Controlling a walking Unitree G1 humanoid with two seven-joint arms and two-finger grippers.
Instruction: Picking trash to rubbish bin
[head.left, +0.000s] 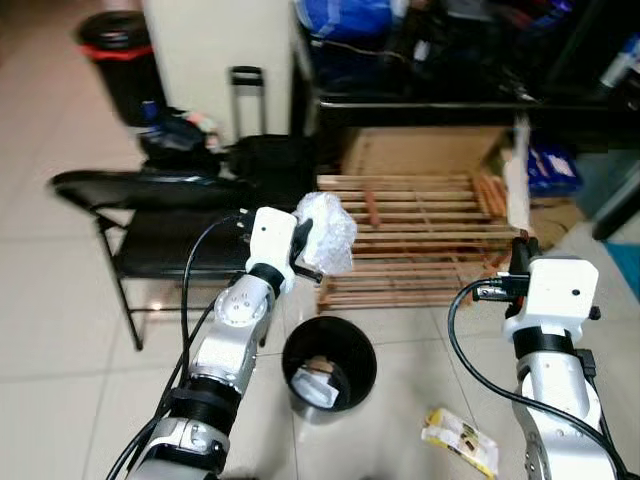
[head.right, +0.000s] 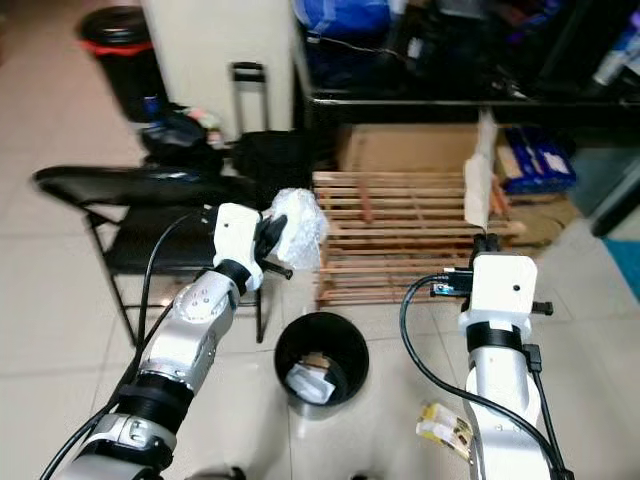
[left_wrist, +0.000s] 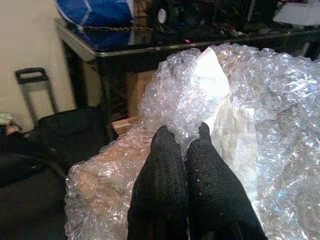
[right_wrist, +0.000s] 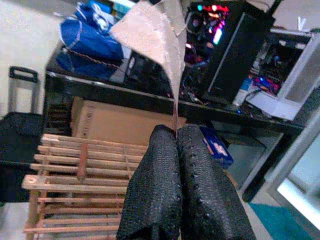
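Left tool (left_wrist: 182, 137) clamps bubble wrap (head.left: 326, 232) above bin (head.left: 329, 367).

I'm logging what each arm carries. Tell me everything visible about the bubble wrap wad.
The bubble wrap is a crumpled, clear, shiny wad with a whitish piece folded inside. The left claw is shut on it, fingers pressed together into its folds. It is held up in the air, above and slightly behind the black rubbish bin, in front of the wooden slat pallet.

Nothing readable anywhere tbh, the small yellow-and-white printed wrapper (head.left: 459, 440) lying on the pale floor tiles has markings, but they're way too blurry to read.
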